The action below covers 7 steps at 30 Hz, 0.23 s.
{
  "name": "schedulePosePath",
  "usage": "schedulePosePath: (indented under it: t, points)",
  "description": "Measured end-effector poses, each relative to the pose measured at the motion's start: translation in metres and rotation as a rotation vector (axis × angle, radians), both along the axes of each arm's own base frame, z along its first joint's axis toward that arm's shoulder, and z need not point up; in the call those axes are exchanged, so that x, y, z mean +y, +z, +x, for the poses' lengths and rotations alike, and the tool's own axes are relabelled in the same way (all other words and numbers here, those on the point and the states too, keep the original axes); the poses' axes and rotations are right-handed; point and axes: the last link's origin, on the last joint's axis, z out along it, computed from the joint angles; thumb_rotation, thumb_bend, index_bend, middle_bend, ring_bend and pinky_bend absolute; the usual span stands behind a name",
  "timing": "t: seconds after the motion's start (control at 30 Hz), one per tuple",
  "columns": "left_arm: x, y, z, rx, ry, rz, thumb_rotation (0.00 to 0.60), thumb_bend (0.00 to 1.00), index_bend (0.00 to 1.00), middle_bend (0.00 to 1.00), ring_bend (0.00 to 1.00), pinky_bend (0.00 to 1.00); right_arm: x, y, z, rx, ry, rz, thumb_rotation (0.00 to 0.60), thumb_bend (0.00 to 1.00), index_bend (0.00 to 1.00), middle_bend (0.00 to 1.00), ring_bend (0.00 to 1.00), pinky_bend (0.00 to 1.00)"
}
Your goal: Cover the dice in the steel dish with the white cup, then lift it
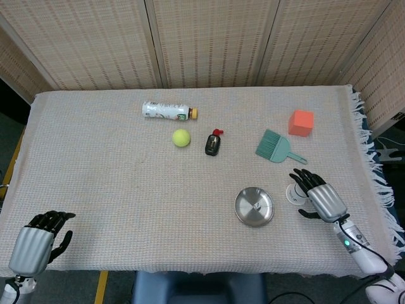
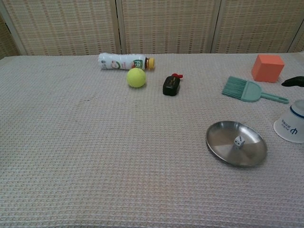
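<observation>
The steel dish (image 1: 254, 206) (image 2: 236, 143) lies on the cloth at front right, and a white dice (image 2: 239, 140) rests uncovered in its middle. The white cup (image 1: 295, 193) (image 2: 290, 125) stands upside down on the cloth just right of the dish. My right hand (image 1: 319, 197) hovers beside the cup with fingers spread, holding nothing; the chest view catches only a dark fingertip (image 2: 294, 81) at the right edge. My left hand (image 1: 39, 240) stays at the front left corner with fingers curled in on nothing.
Further back lie a teal brush (image 1: 276, 147), an orange cube (image 1: 301, 122), a black object with a red tip (image 1: 212, 143), a tennis ball (image 1: 181, 137) and a lying bottle (image 1: 167, 111). The table's fringed right edge (image 1: 373, 171) is close to my right hand.
</observation>
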Motion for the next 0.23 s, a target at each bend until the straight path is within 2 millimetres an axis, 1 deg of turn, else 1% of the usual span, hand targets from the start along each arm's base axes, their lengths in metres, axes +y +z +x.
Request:
schedulePosePath:
  t: [0.13, 0.23]
  points:
    - [0.000, -0.001, 0.000, 0.009, -0.003, 0.000, 0.600, 0.39, 0.35, 0.41, 0.35, 0.46, 0.030, 0.014, 0.022, 0.065, 0.007, -0.055, 0.600, 0.06, 0.00, 0.00, 0.00, 0.14]
    - [-0.001, 0.000, 0.002, 0.011, -0.011, 0.004, 0.600, 0.39, 0.35, 0.41, 0.35, 0.46, 0.050, 0.032, 0.030, 0.116, -0.010, -0.131, 0.600, 0.06, 0.00, 0.00, 0.00, 0.14]
